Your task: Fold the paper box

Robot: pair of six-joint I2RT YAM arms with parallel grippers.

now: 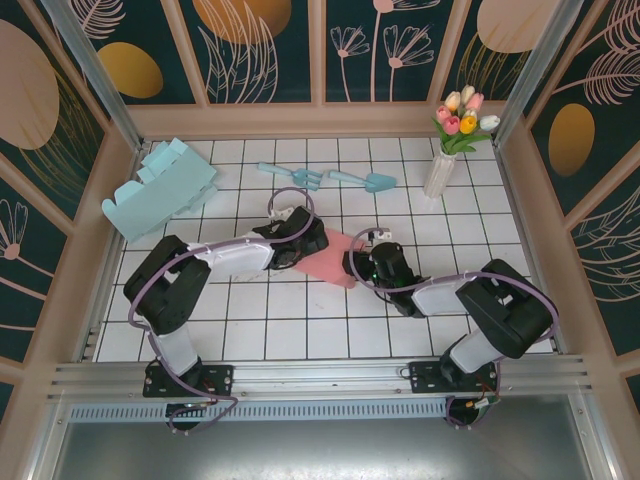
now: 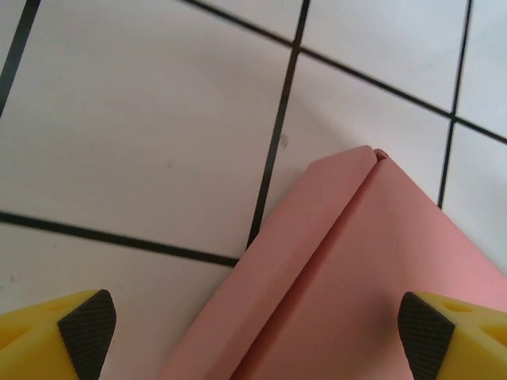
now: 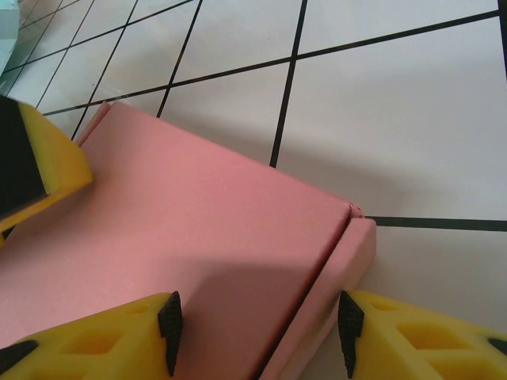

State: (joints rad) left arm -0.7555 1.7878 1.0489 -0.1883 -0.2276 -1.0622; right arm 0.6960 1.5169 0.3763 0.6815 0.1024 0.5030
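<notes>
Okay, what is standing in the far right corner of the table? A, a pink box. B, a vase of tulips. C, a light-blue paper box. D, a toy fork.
B: the vase of tulips stands upright in the far right corner.

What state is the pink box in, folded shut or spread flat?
Folded shut: the pink box has its lid down flat, with a side flap tucked along the seam.

Bright, even light casts soft shadows; the wrist views are slightly soft up close.
</notes>
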